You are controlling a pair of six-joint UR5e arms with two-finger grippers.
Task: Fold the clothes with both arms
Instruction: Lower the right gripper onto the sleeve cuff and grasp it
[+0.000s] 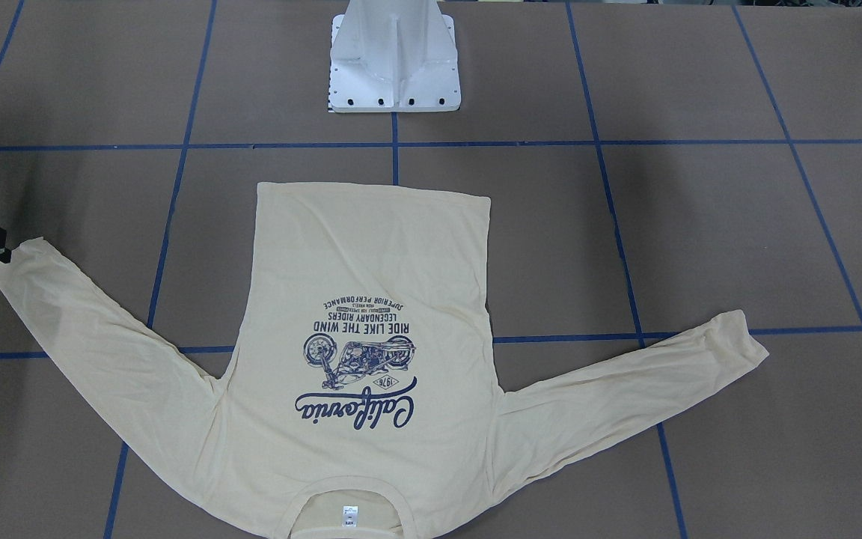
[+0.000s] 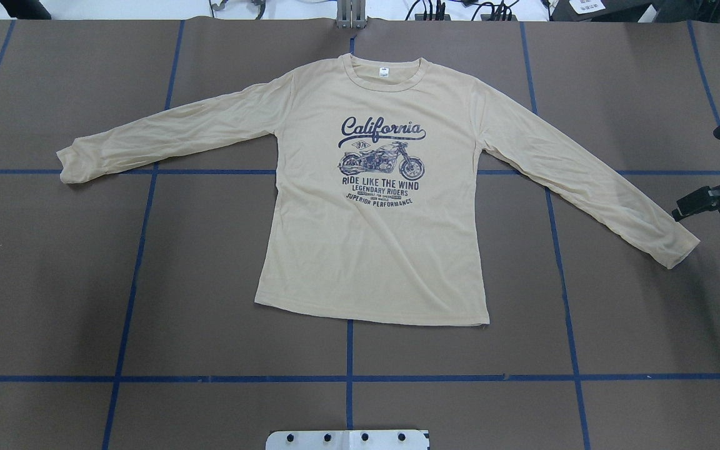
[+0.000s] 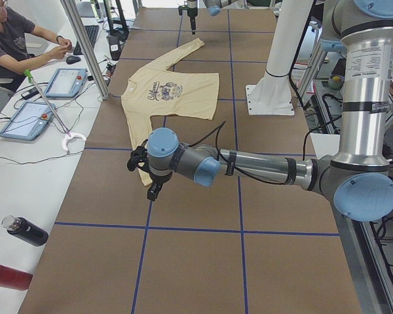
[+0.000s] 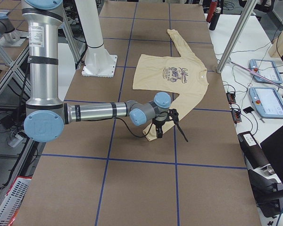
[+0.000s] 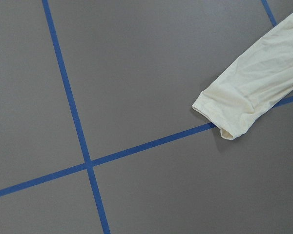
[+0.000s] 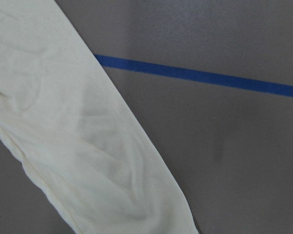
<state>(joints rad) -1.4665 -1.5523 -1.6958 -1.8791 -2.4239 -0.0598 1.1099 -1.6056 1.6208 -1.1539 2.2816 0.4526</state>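
The T-shirt [image 2: 372,250] is lying flat and print-up in the middle of the table [image 2: 147,281]. Its collar-to-hem axis is running straight away from the robot, with the collar [image 2: 385,78] pointing at the operators' edge and the hem facing the white pedestal base [image 1: 393,67]. Both sleeves are spreading sideways and slanting back toward the robot, the right-hand one more steeply. The right gripper [image 2: 697,175] is hovering just beside that sleeve's cuff [image 2: 679,250] with its jaws standing wide apart; whether it is touching cloth is hard to make out. The left gripper [image 3: 143,178] is hanging near the other cuff [image 5: 224,112], and I cannot tell how its jaws are standing. Blue tape lines [image 2: 141,250] are crossing under the shirt. An operator [image 3: 19,39] is sitting at the side bench. The front-facing view is cropping the collar, and the right wrist view is showing blurred sleeve cloth beside bare table and a blue tape line.
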